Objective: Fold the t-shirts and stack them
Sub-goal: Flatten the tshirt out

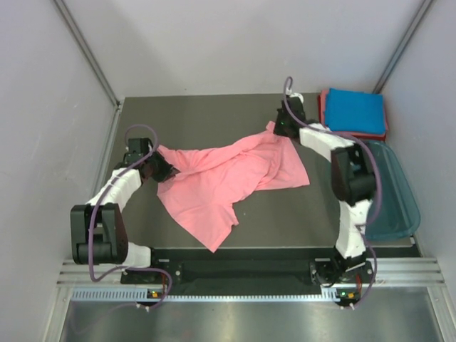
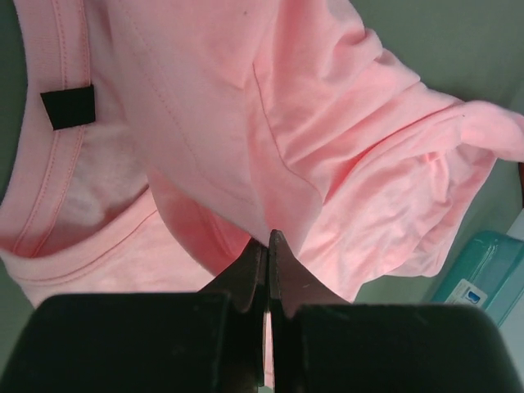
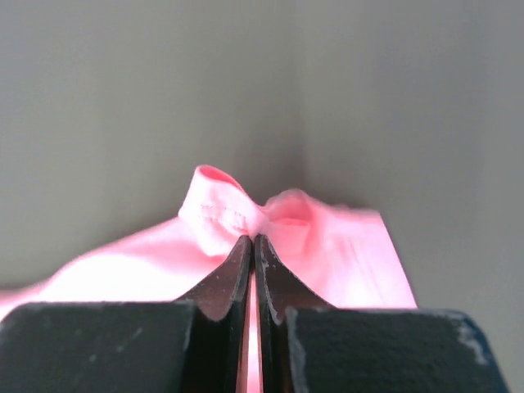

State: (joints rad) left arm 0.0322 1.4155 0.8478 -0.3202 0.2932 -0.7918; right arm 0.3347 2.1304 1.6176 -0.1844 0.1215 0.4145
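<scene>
A salmon-pink t-shirt (image 1: 221, 178) lies crumpled and stretched across the middle of the table. My left gripper (image 1: 158, 169) is shut on its left end; in the left wrist view the cloth (image 2: 327, 164) bunches ahead of the closed gripper (image 2: 268, 237), beside the collar with a black tag (image 2: 68, 106). At the shirt's far right corner my right gripper (image 1: 285, 127) is shut on a hem fold (image 3: 246, 214), pinched at the gripper's tips (image 3: 253, 239). A folded bright blue t-shirt (image 1: 354, 111) rests on a folded reddish-pink one (image 1: 324, 107) at the back right.
A translucent teal plastic tub (image 1: 388, 192) stands at the table's right edge, beside my right arm; its corner (image 2: 483, 274) shows in the left wrist view. Grey walls close in the table on the left, back and right.
</scene>
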